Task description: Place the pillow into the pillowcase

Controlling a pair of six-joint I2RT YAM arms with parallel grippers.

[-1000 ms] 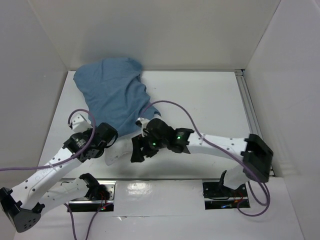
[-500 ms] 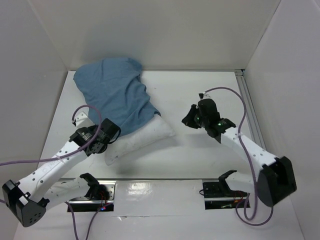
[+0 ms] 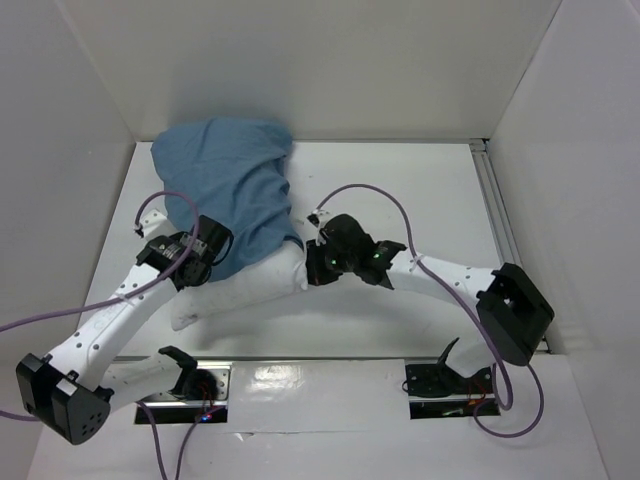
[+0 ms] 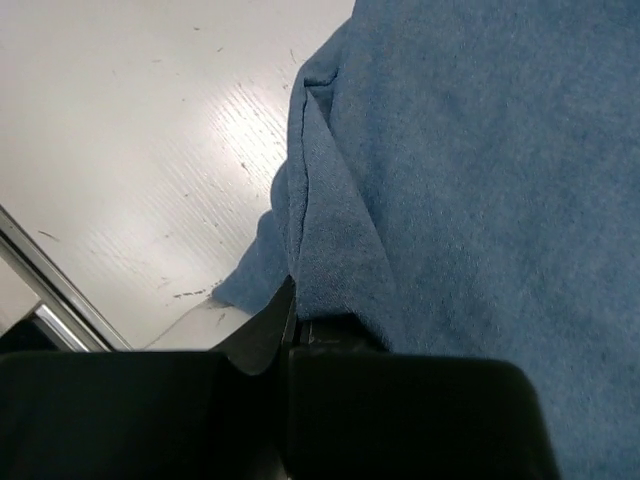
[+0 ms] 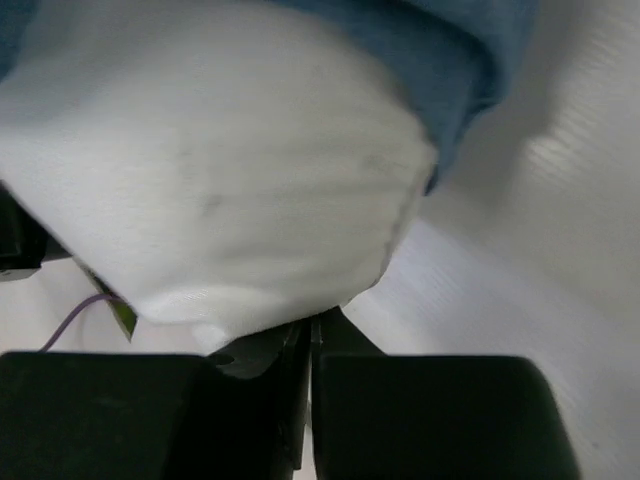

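Top camera: high, near side, looking down on table. Wrist cameras: close-up, left on pillowcase, right on pillow; both shared with top.

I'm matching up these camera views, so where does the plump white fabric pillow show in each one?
Top external: white fabric pillow lower centre-left, poking from the dusty-blue cloth pillowcase.
Left wrist: a small bit at lower left, by the fingers.
Right wrist: fills the centre.
Shared landmark: that pillowcase.

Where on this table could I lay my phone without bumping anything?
The widest bare table lies right of the pillowcase, between the back wall, the rail and the right arm. A narrower strip lies nearer than the pillow. Crowded left of centre, where the left gripper and right gripper grip the bedding.
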